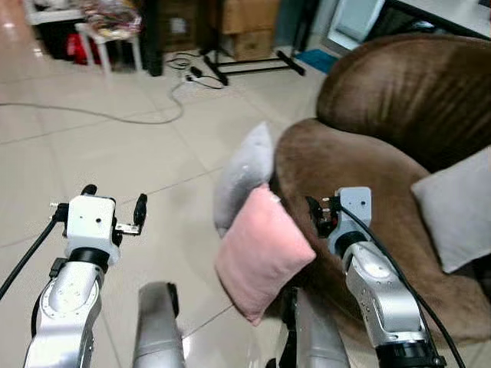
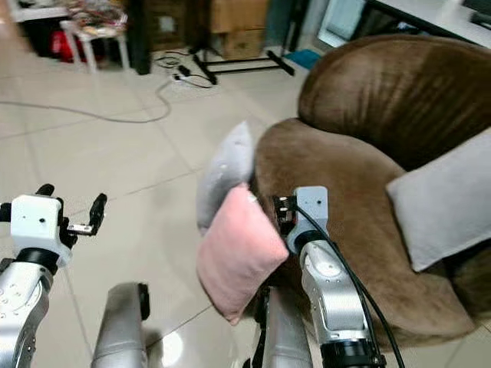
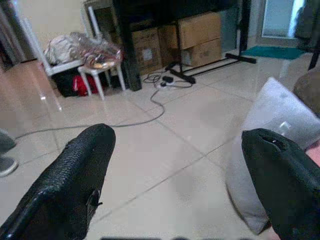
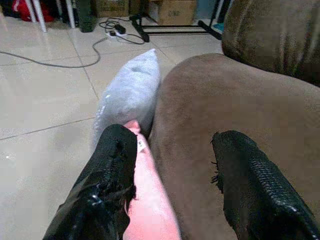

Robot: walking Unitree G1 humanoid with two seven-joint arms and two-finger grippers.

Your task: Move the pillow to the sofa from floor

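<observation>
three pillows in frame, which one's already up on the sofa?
The grey pillow lying on the brown sofa seat. The pink pillow and the other grey pillow lean against the sofa's front, down at the tiled floor.

We see an evenly lit room, bright but soft. The glossy tiled floor throws back pale glare, strongest at the far left and as a small bright spot near the bottom of the right eye view. The brown sofa stays dark, with shade beneath the pink pillow. Both wrist views are soft, and their near black fingers are blurred.
</observation>
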